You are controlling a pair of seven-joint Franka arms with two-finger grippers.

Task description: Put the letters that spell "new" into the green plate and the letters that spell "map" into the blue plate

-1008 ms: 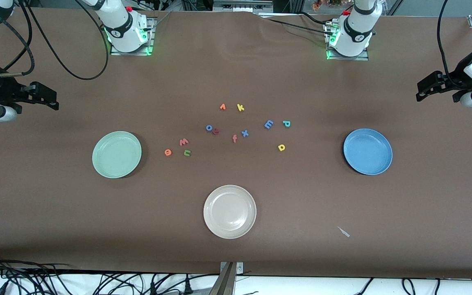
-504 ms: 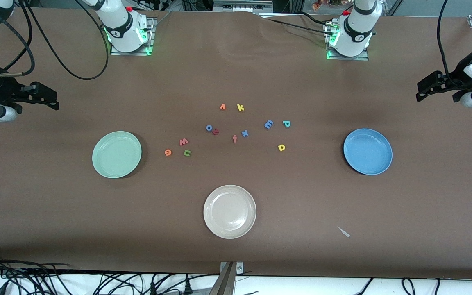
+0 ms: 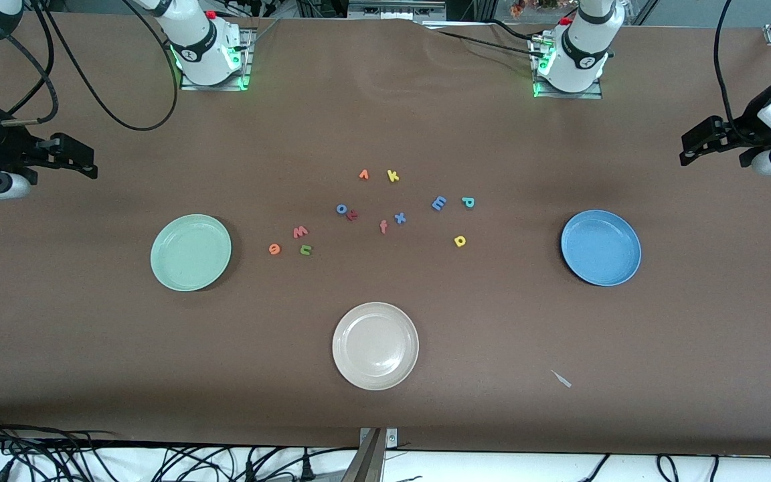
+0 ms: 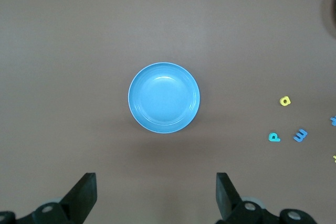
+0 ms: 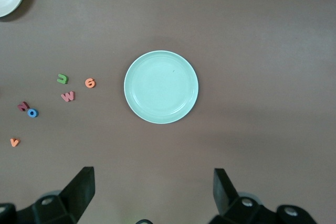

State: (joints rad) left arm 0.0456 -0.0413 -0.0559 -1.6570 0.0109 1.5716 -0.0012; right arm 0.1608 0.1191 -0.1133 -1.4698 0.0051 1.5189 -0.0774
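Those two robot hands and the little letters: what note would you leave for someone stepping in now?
Left hand: open, empty, over the table's left-arm end.
Right hand: open, empty, over the right-arm end.
Green plate and blue plate: both hold nothing.
The w, e and n lie beside the green plate; the m, p and a lie toward the blue.
Done: nothing. Left: all six letters.

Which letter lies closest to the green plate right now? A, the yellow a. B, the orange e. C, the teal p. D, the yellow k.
B: the orange e lies on the table beside the green plate, with the green n and the pink w just past it; the plate holds nothing yet.
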